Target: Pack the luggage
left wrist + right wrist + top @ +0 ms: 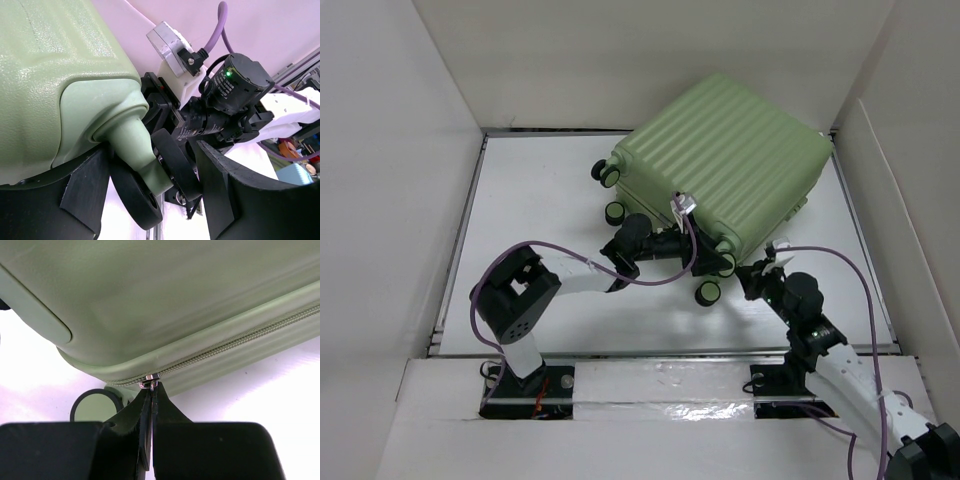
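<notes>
The luggage [725, 165], a light green ribbed hard-shell suitcase, lies closed at the back right of the table. My left gripper [723, 263] is at its near corner. In the left wrist view the gripper [155, 167] is closed on a black double spinner wheel [137, 197]. My right gripper [757, 272] is at the suitcase's near edge. In the right wrist view it [151, 396] is shut on the metal zipper pull [150, 381] at the corner of the zip line [225, 347].
Three other wheels show: two on the suitcase's left side [608, 173] [615, 212] and one at the front [708, 292]. White walls enclose the table [540, 200] on the left, back and right. Purple cables [560, 250] loop over both arms.
</notes>
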Motion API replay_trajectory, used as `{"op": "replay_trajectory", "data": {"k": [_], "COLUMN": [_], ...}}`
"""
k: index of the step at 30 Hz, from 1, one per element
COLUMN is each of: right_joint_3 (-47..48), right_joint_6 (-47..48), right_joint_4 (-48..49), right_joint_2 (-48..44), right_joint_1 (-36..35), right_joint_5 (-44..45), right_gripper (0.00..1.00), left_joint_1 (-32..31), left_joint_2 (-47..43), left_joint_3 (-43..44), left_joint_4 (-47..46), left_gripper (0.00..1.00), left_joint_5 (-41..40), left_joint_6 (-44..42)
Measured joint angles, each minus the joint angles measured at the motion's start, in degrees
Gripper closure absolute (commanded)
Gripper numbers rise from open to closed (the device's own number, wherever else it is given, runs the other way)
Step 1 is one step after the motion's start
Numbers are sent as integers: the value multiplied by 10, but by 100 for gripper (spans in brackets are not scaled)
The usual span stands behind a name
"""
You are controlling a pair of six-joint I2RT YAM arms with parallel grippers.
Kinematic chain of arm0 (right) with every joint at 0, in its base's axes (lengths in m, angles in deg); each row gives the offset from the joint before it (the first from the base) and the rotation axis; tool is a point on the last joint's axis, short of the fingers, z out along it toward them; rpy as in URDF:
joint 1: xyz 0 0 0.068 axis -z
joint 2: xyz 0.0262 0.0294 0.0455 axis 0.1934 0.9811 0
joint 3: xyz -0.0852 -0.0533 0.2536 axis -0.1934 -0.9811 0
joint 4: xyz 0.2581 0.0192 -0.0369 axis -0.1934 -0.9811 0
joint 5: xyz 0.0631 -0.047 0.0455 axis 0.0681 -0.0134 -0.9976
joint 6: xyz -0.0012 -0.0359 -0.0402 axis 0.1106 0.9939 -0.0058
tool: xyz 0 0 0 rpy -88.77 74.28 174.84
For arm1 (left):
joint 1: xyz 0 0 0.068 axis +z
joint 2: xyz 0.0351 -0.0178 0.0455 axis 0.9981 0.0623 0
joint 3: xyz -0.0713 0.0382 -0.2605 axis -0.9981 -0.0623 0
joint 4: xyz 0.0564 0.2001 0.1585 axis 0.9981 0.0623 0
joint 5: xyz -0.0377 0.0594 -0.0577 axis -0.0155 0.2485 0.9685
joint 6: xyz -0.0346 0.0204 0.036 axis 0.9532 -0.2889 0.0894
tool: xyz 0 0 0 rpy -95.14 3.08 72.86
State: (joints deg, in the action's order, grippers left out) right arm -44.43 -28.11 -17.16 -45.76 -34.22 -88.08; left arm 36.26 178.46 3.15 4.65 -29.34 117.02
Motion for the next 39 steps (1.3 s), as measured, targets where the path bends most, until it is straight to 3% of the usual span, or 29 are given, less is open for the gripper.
{"op": "replay_trajectory", "data": {"k": [7,14,17,19,23,26,28,34,37,39], "right_joint_3": [-7,-7,-3,7,23,43,53,52,47,44], "right_joint_6": [-4,-11,-20,-20,-19,-3,9,-5,-16,-21], "right_joint_4": [3,2,26,57,171,258,307,334,325,316], "right_joint_2": [-7,2,49,100,239,328,378,362,319,292], "right_joint_1": [-81,-292,-369,-403,-426,-434,-434,-445,-455,-460], "right_joint_5": [56,275,396,463,555,602,616,579,553,534], "right_gripper": [100,100,100,100,100,100,100,100,100,100], "left_joint_1": [0,-7,-12,-12,-10,-2,5,68,134,178], "left_joint_2": [0,20,40,50,58,58,56,-38,-119,-174], "left_joint_3": [22,106,146,162,172,180,179,102,80,80], "left_joint_4": [36,143,184,195,199,195,196,219,250,278], "left_gripper": [66,68,68,64,22,7,3,3,7,18], "left_joint_5": [0,6,8,10,6,4,7,-12,-77,-146], "left_joint_6": [6,24,35,43,50,61,65,30,-13,-45]}}
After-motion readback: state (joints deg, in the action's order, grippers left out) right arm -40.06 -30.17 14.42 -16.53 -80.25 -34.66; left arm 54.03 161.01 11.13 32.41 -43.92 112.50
